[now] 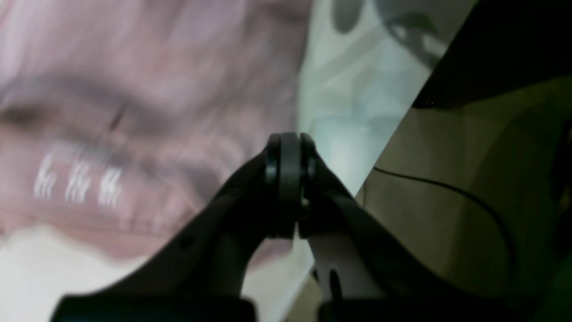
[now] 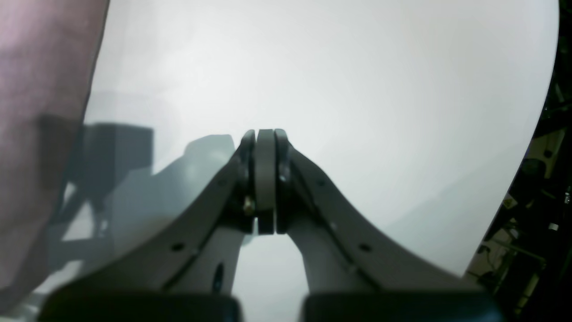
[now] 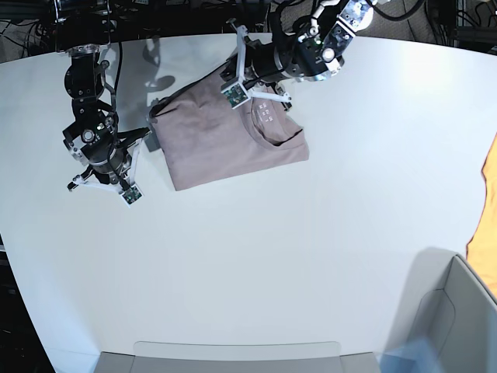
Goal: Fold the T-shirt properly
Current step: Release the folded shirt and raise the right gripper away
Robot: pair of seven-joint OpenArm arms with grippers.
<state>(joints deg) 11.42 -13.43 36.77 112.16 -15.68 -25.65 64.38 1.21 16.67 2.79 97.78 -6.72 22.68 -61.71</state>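
While folded, the T-shirt (image 3: 225, 140) lies flat (seemingly unheld).

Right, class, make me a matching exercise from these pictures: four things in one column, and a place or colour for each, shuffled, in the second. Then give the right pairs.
Things:
1. T-shirt
2. orange cloth
3. left gripper
4. right gripper

Descriptions:
A. bright cloth at the right edge of the base view
B. shut, over bare white table, beside the shirt
C. dusty mauve, folded, lying flat on the table
D. shut, at the shirt's far edge near the neck label

Pairs: 1-C, 2-A, 3-D, 4-B
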